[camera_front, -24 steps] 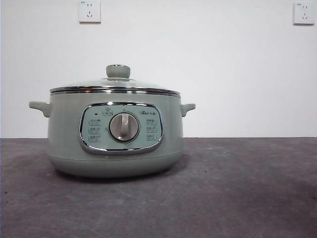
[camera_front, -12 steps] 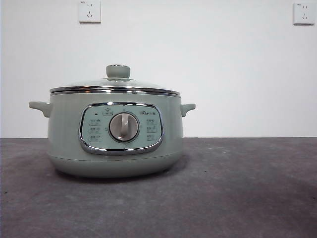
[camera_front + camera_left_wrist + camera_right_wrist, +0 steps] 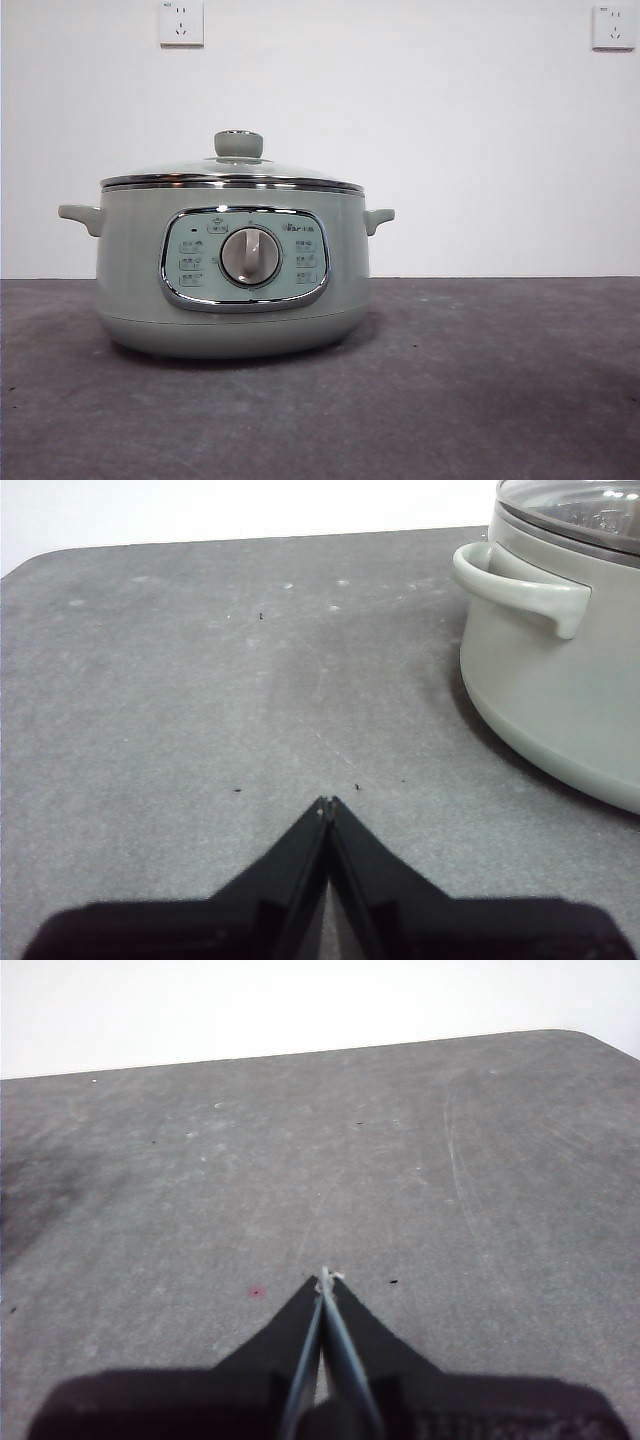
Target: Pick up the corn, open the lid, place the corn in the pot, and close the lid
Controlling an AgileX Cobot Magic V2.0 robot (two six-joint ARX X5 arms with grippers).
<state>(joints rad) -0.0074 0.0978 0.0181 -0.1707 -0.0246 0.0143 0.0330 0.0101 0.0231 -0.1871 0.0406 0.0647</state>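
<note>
The pale sage-green pot (image 3: 232, 265) stands on the grey table left of centre, its silver dial facing the front camera. The glass lid (image 3: 232, 172) with its green knob rests shut on the pot. In the left wrist view the pot (image 3: 560, 660) and a side handle show close by, with the lid (image 3: 590, 510) at the edge. My left gripper (image 3: 328, 802) is shut and holds nothing, hovering over bare table beside the pot. My right gripper (image 3: 324, 1278) is shut and holds nothing, over bare table away from the pot. The corn is out of view.
Behind the grey table (image 3: 480, 380) rises a white wall with two power sockets (image 3: 181, 23) high up. The table's far edge and a rounded corner (image 3: 580, 1040) show in the right wrist view.
</note>
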